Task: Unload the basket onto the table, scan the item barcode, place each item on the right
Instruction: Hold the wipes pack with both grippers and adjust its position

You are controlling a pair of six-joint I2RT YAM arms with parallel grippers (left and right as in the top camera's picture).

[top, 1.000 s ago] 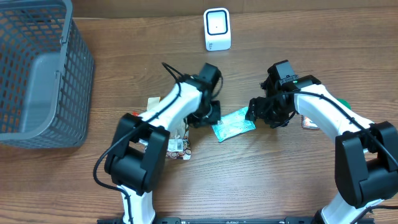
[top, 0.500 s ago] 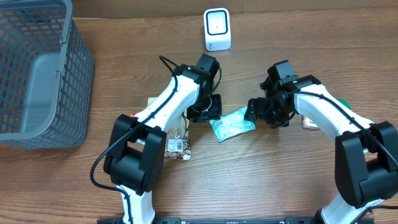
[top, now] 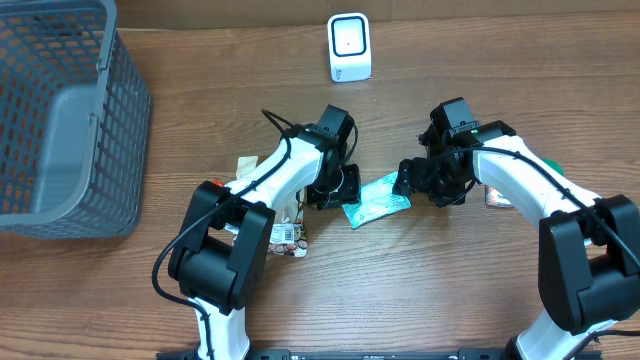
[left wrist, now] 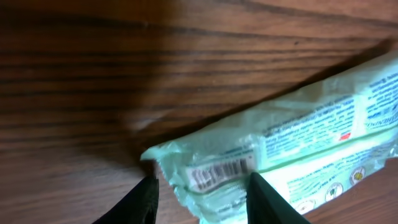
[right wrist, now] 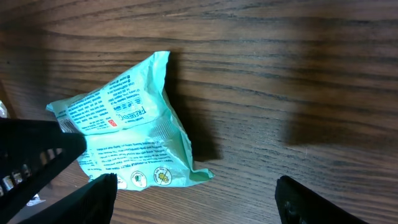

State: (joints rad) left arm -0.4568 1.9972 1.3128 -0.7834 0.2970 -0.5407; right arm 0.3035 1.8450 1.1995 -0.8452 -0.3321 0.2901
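Observation:
A pale green packet (top: 376, 198) lies flat on the wooden table between my two arms. Its barcode (left wrist: 221, 171) shows on the crimped end in the left wrist view. My left gripper (top: 343, 190) is low at that end and open. The packet's end (left wrist: 205, 186) sits between the two dark fingers (left wrist: 142, 200), with a gap on the left side. My right gripper (top: 409, 180) stands wide open at the packet's other end, and the packet's corner (right wrist: 186, 168) lies between its fingers without touching them. A white scanner (top: 349, 47) stands at the table's back.
A grey wire basket (top: 60, 120) fills the left back corner. Small packets (top: 285, 235) lie beside my left arm's base. Another item (top: 496, 198) lies under my right arm. The left arm's black cable (top: 275, 115) loops above it.
My left wrist rose a little, then came back down at the packet's end, its jaws slightly wider. The right jaws opened wider. The packet has barely moved.

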